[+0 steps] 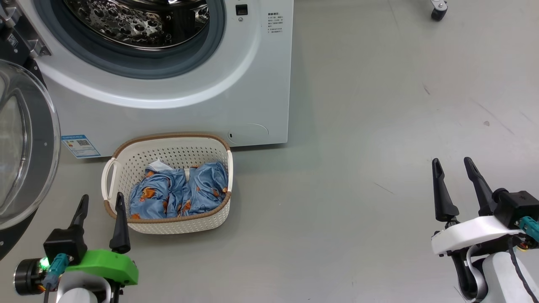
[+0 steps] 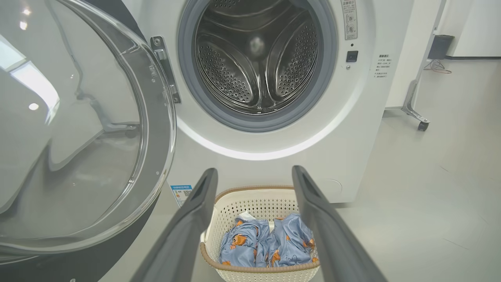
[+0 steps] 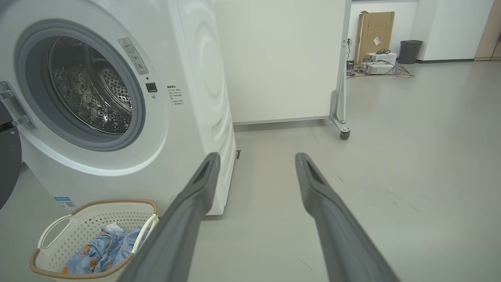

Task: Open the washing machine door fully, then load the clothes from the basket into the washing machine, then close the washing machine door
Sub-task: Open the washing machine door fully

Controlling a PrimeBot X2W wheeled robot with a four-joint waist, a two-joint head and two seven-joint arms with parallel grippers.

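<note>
**Stock list, for you at the controls:**

1. L gripper [image 1: 103, 197]: lower left of the head view, green wrist shell. Arm comes in from the btm edge and the fingers point up-frame. Fingers are spread wide w/ nothing btwn them. The right-hand finger tip overlaps the basket's near-left corner in the picture; can't tell if it touches. In the L wrist view the fingers frame the basket and point at the machine front below the drum opening.
2. R gripper [image 1: 452, 162]: lower right of the head view, white wrist shell. Fingers point up-frame w/ a slight lean left. They are spread wide and hold nothing. It sits over bare floor [image 1: 370, 126], well apart from the basket.
3. washing machine door [image 1: 25, 147]: left edge of the head view, swung open on its hinge, glass bowl bulging toward you.
4. washing machine [image 1: 252, 84]: upper left. Opening uncovered, showing steel drum [image 1: 139, 21] and grey gasket. Blue label [image 1: 80, 146] low on the front.
5. basket [image 1: 168, 136]: on the floor just in front of the machine, lower-left ctr.
6. clothes [image 1: 181, 193]: inside the basket, bunched in a heap, w/ white trim at the heap's upper-left edge.
</note>
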